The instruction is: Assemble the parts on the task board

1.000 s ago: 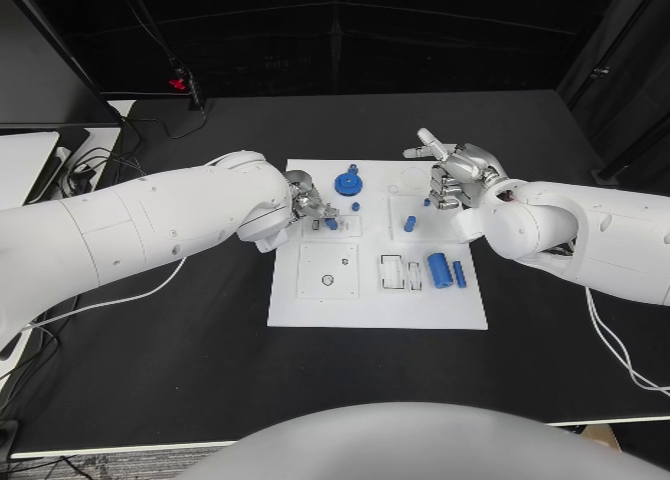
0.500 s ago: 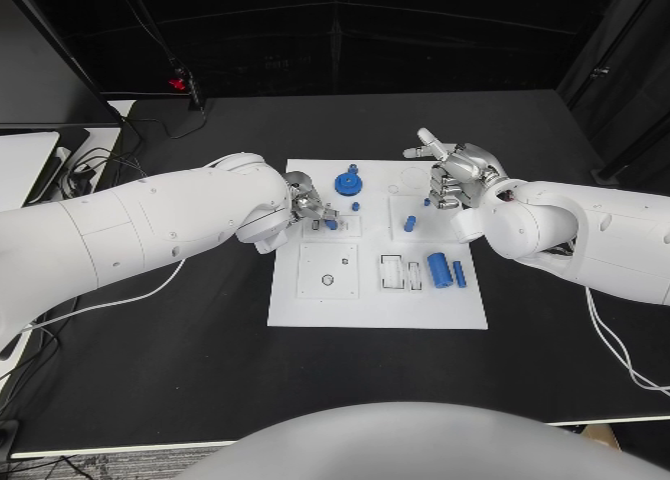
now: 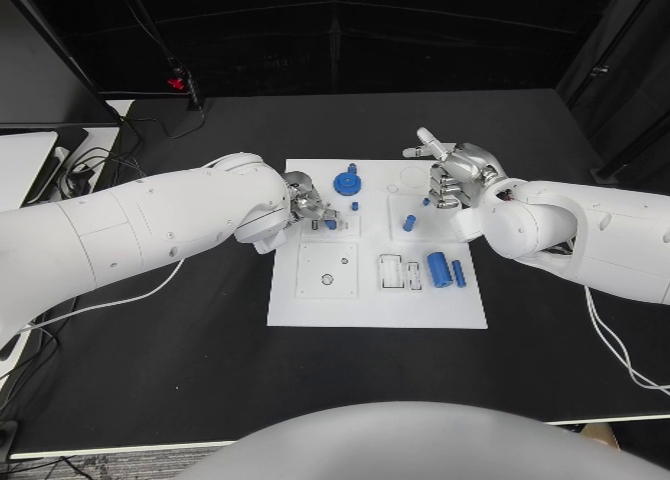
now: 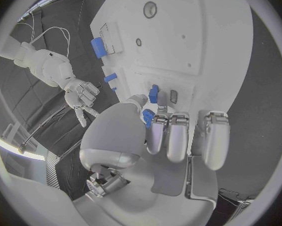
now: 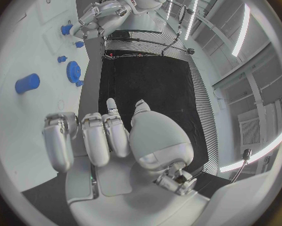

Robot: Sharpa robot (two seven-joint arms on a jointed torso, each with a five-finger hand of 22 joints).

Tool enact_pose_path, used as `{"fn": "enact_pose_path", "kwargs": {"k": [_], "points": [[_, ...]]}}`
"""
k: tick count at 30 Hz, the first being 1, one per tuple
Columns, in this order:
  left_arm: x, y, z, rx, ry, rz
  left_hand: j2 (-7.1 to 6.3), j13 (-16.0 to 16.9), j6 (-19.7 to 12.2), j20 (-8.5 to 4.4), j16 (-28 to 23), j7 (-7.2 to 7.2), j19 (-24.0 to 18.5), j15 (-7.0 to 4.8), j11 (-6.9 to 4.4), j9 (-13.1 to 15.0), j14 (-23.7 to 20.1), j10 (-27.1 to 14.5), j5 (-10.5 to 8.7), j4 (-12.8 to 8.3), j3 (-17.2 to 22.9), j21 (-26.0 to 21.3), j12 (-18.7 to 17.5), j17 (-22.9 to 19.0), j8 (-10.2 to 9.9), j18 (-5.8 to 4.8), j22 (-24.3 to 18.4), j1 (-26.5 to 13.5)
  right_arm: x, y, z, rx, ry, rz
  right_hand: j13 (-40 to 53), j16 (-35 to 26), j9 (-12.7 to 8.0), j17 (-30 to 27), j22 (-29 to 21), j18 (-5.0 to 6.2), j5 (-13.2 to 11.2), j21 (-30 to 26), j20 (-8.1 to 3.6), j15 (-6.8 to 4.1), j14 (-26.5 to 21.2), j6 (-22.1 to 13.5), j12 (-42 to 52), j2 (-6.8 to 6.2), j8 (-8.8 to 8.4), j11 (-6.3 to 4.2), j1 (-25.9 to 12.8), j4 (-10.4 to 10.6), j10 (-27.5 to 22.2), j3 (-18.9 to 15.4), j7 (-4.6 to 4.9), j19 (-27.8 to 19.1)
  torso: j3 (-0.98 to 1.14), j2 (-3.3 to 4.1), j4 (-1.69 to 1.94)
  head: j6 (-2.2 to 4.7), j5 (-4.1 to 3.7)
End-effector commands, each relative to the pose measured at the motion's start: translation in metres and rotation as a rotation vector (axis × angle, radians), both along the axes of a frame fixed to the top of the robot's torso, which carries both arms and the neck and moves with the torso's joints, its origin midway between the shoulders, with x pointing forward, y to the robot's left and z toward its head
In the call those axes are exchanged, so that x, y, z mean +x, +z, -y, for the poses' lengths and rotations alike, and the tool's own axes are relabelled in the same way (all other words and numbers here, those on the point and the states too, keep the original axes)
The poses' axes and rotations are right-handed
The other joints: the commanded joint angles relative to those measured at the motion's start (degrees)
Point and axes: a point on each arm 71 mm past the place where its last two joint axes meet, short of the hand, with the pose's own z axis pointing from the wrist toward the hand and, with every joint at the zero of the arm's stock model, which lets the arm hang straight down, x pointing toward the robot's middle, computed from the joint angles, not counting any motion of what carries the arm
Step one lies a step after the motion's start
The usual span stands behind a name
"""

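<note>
The white task board [image 3: 378,300] lies mid-table. My left hand [image 3: 308,208] hovers over its upper-left area and pinches a small blue part [image 4: 147,117] between thumb and fingers [image 4: 168,140], just above a small slot. A second small blue piece [image 4: 153,93] stands on the board right beyond the fingertips. My right hand [image 3: 453,176] hangs over the board's upper-right corner, fingers apart and holding nothing. On the board lie a blue gear [image 3: 348,182], a blue peg [image 3: 410,223], a blue cylinder [image 3: 439,268] and a blue bar [image 3: 459,273].
Rectangular recesses [image 3: 399,272] and a round hole [image 3: 328,281] mark the board's lower half. Cables [image 3: 97,160] and a white surface [image 3: 15,165] sit at the table's left edge. Bare black table [image 3: 335,370] lies in front of the board.
</note>
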Motion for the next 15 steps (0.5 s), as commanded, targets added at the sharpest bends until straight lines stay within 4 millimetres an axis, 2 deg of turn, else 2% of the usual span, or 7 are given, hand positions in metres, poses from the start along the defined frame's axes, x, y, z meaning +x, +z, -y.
{"fn": "enact_pose_path", "kwargs": {"k": [1, 15], "points": [[-0.0013, 0.0002, 0.0028, -0.002, -0.036, -0.011, -0.18, 15.1, -0.9, -0.35, 0.0, -0.07, 6.0, -0.44, -0.44, 0.4, 6.1, 6.1, 0.12, -0.3, 0.0, 0.2, 0.2, 15.1, 0.6, -0.37, 15.1, 1.5, -0.0001, 0.0013, -0.0014, 0.007, 0.01, 0.005, 15.1, 0.1, -0.1, 15.1, 14.0, 0.29, 0.2, -0.4, -0.25, -0.05, 5.9, -0.4, 0.1, 0.46, 0.27, 0.19, 0.3, -0.1, 6.1, 0.4, 3.76, 3.8, -0.01, 0.02, -0.01, -0.02, 0.0], [-0.0004, -0.0004, 0.0024, 0.019, -0.028, -0.015, -0.09, 15.1, -1.7, -0.68, 0.0, -0.59, 6.0, -0.87, -0.91, 2.1, 6.1, 6.1, -1.01, -2.4, 2.5, 0.2, 0.2, 15.1, 2.6, -0.37, 15.1, 10.4, 0.0001, 0.0012, -0.0019, 0.007, 0.011, 0.005, 15.1, 0.1, -0.1, 15.1, 14.0, 0.29, 0.2, -0.4, -0.25, -0.05, 5.9, -0.4, 0.1, 0.46, 0.27, 0.19, 0.3, -0.1, 6.1, 0.4, 3.76, 3.8, -0.01, -0.02, -0.01, -0.09, -0.01]]}}
